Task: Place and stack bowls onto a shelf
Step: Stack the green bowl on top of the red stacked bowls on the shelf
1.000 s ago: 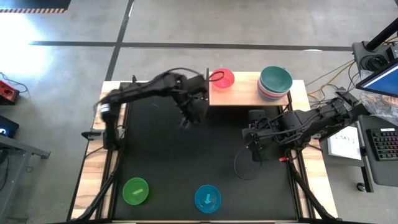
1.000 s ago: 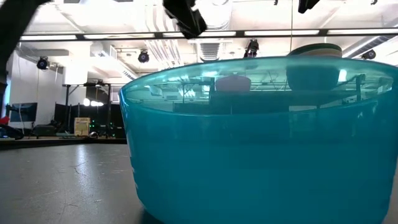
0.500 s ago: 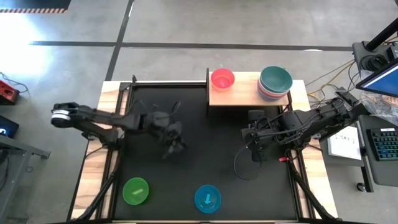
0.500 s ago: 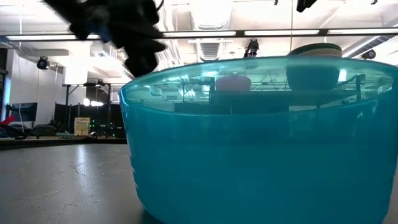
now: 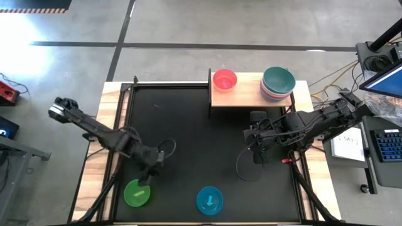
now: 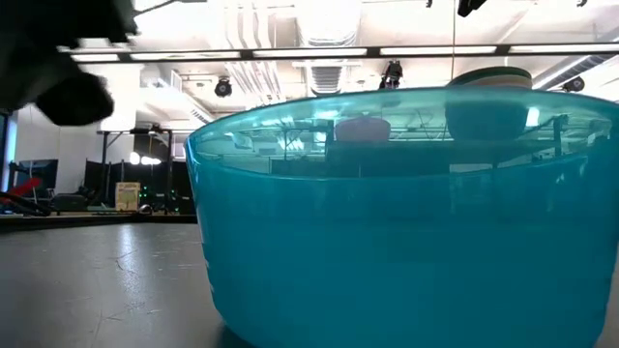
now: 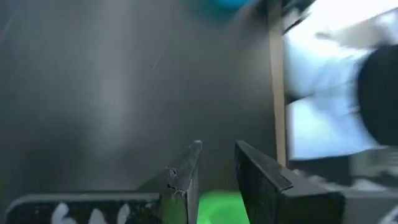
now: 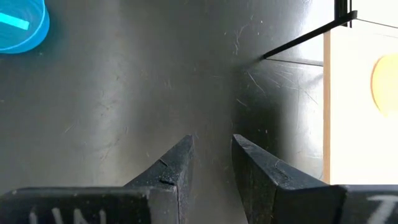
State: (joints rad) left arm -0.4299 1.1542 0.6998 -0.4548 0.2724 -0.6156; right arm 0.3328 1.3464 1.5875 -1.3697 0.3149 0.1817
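While hovering with narrowly parted, empty fingers at one o'clock of the green bowl (image 5: 137,193), left gripper (image 5: 149,177) risking clipping its rim and skidding it.

Two dark slim jointed arms, black cables looping; left hand (image 7: 214,171) flat black fingers.

The cyan bowl (image 6: 406,213) is glossy, translucent plastic. The black surface (image 8: 124,93) is matt, finely scratched, edged in pale wood (image 5: 95,169). The shelf (image 5: 245,95) is smooth light wood. The green bowl (image 5: 137,193) looks like shiny plastic.
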